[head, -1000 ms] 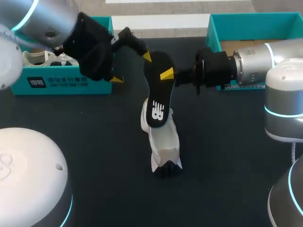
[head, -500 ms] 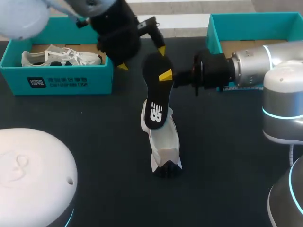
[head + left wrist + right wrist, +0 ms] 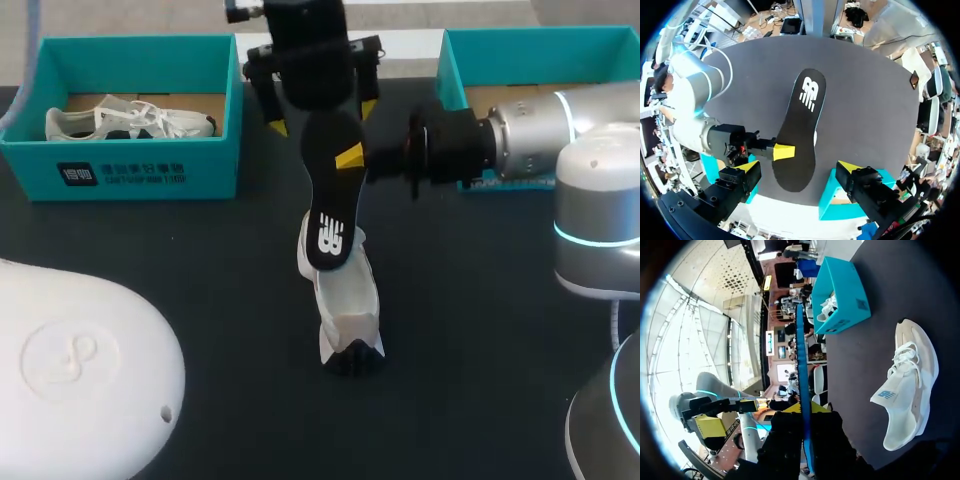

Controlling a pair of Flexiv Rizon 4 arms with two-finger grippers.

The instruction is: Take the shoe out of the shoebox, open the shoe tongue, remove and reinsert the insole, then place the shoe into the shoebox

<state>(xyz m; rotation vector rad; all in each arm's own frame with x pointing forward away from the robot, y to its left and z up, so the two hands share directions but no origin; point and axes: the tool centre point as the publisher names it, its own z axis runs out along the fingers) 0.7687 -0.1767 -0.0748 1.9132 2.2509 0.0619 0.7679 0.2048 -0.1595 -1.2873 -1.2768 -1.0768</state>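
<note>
1 black insole [image 3: 328,200] w/ white logo, unmoved vs 0.5 s ago, clamped by right gripper [image 3: 352,158]. Left gripper [image 3: 322,118] has swung in over its top end, fingers spread (not touching). White shoe [image 3: 345,305] lies mid-table under it, bare tabletop all round.

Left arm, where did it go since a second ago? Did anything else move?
The left arm swung from the left side to the middle; the left fingers now hang open on either side of the insole's top end. The right fingers kept pinching the insole, and the shoe stayed on the table.
</note>
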